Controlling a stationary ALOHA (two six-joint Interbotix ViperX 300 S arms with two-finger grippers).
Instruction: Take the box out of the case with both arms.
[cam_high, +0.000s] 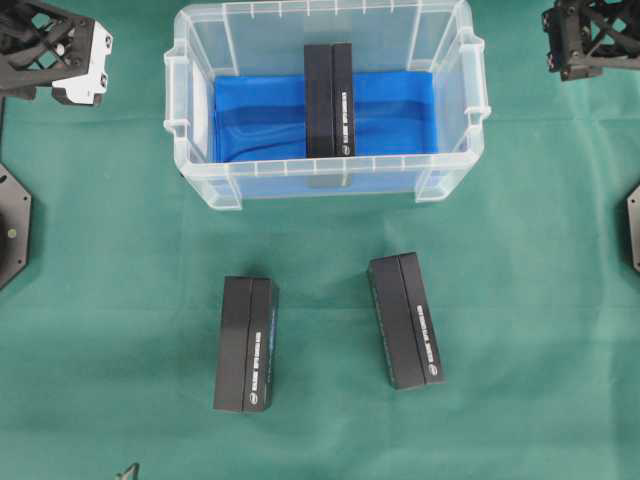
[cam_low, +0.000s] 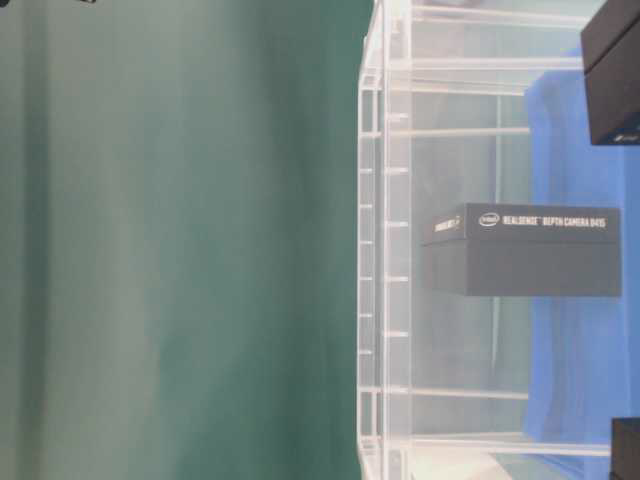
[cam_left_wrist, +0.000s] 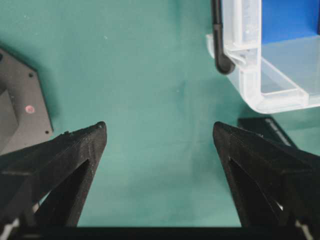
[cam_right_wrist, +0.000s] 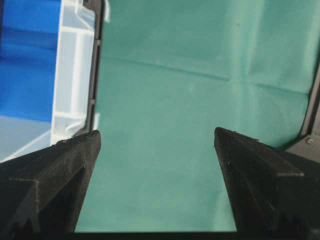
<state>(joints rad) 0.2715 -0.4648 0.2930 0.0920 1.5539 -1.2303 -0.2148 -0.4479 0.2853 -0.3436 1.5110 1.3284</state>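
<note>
Black fingers (cam_left_wrist: 75, 165) of the left gripper (cam_left_wrist: 160, 137) fill the bottom of the left wrist view, spread wide with nothing but green cloth (cam_left_wrist: 150, 75) between them. Ahead and to that gripper's right, a corner of the case (cam_left_wrist: 260, 95) is seen. The right gripper (cam_right_wrist: 157, 142) is likewise spread and empty, with the case wall (cam_right_wrist: 75, 75) ahead and to its left.

From overhead, the left gripper (cam_high: 60, 50) and the right gripper (cam_high: 590, 40) are seen at the far corners, each well apart from the case (cam_high: 200, 180) and outside its rim. The box (cam_high: 329, 100) lies inside the case on the blue lining (cam_high: 250, 120), between the two grippers and touched by neither.

Two more black boxes (cam_high: 246, 344) (cam_high: 405, 320) lie on the cloth outside the case, nearer the camera side; it cannot be told how they came there.

As judged from this, the box in the case has not yet been lifted: the approach, a grip from both sides and the lift out are all left to do.

The surface is a green cloth, lightly creased. No more of the room is shown.
</note>
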